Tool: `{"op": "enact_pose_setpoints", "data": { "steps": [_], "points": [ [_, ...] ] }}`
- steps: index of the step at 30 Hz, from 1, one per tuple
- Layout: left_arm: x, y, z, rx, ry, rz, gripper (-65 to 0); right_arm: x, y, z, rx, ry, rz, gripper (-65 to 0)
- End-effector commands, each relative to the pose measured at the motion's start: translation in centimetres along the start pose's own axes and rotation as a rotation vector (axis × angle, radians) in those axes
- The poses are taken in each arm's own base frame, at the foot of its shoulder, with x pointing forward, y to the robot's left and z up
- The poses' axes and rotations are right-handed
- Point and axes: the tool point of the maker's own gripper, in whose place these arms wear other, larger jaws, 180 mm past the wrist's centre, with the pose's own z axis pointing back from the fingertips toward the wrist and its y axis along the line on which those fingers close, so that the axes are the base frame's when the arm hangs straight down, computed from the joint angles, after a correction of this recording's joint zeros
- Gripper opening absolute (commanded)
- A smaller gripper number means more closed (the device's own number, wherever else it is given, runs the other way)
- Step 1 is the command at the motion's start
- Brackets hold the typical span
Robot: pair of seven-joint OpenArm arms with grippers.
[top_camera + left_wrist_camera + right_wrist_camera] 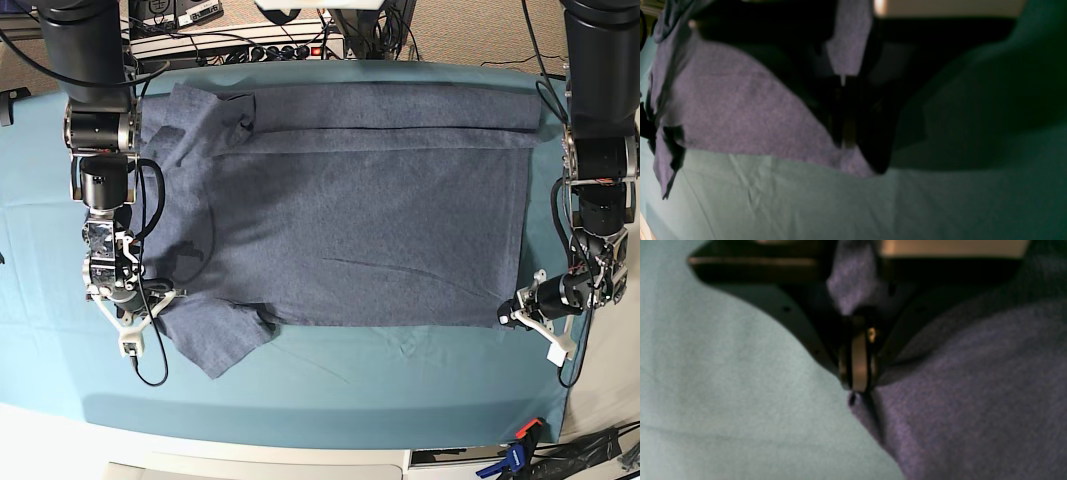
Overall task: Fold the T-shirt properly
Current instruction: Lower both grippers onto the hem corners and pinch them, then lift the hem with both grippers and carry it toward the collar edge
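While its jaws are clamped together on a pinch of fabric, the right gripper [858,386] sits at the lower left of the base view, at the edge of the T-shirt [370,220] where the near sleeve [215,345] sticks out toward the bottom of the frame; its wrist view shows blue-grey cloth bunched up between the closed jaws and spreading away to the lower right. At the lower right of the base view the left gripper [510,315] is likewise closed on the T-shirt, at the hem's near corner, and its wrist view shows fabric caught in the jaws with a loose flap hanging to the left above the cloth-covered surface. Between the two grippers the T-shirt lies flat and plain side up across the middle of the counter, neck end to the left, its far long edge folded over in a band along the top. A teal table cloth [400,390] covers the counter beneath it.
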Motion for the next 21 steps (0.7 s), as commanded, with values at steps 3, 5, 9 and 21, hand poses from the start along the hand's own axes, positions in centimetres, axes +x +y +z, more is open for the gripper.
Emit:
{"op": "enact_pose_setpoints", "data": {
  "steps": [3, 5, 9, 21],
  "points": [
    [3.2, -0.8, 1.0, -0.021, -0.072, -0.022, -65.0, 0.9, -1.5, 0.3, -0.044, -0.019, 0.029, -65.0],
    [3.2, -0.9, 1.0, -0.026, -0.069, -0.017, -65.0, 0.8, -1.7, 0.4, -0.048, -0.018, 0.035, -65.0],
    [2.9, -2.8, 1.1, -0.131, -0.054, -0.019, -65.0, 0.8, -1.6, 0.4, -0.032, -0.018, 0.043, -65.0],
    [2.6, -3.7, 2.2, -0.218, -0.019, -0.008, -65.0, 1.6, -0.5, 3.0, 0.038, -0.067, 0.100, -65.0]
  ]
}}
